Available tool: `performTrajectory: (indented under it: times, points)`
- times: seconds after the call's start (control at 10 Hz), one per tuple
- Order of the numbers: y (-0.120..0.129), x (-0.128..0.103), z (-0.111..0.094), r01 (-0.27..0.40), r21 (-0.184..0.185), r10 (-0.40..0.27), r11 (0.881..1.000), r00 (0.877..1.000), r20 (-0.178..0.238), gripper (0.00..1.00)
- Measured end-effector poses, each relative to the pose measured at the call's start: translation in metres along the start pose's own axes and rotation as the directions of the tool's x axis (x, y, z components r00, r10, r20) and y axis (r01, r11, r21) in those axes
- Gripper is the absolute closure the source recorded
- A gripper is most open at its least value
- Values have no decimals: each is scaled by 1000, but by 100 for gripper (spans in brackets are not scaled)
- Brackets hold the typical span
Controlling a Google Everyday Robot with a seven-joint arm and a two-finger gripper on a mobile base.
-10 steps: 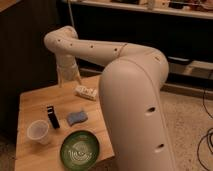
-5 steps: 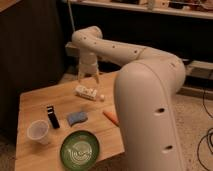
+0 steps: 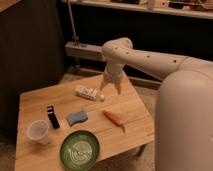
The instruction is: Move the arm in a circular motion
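Note:
The arm (image 3: 150, 60) is cream-white with thick rounded segments and small dark holes. It reaches from the large segment at the right edge (image 3: 185, 125) leftward over the far side of the wooden table (image 3: 35, 102). Its gripper (image 3: 112, 88) points down above the table's far right part, just right of a white bottle (image 3: 89, 93). The pointed fingers (image 3: 105, 84) stand apart with nothing between them.
On the table lie a carrot (image 3: 115, 119), a blue sponge (image 3: 77, 117), a black block (image 3: 52, 116), a clear plastic cup (image 3: 39, 131) and a green plate (image 3: 80, 148). A dark cabinet (image 3: 30, 45) stands at the left, a shelf behind.
The arm has swung to the right and toward the table's far right part. The carrot, hidden before, now shows. The things on the table have not moved.

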Motion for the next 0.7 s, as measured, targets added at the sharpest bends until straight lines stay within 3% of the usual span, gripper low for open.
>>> performTrajectory:
  times: [0.3, 0.5, 0.7]
  points:
    - [-51, 55, -1, 1, -22, -1, 1000, 999, -43, 35]
    - [-55, 88, -3, 32, -41, -34, 999, 997, -65, 35]
    - [-38, 122, -7, 98, -54, -102, 994, 991, -87, 35]
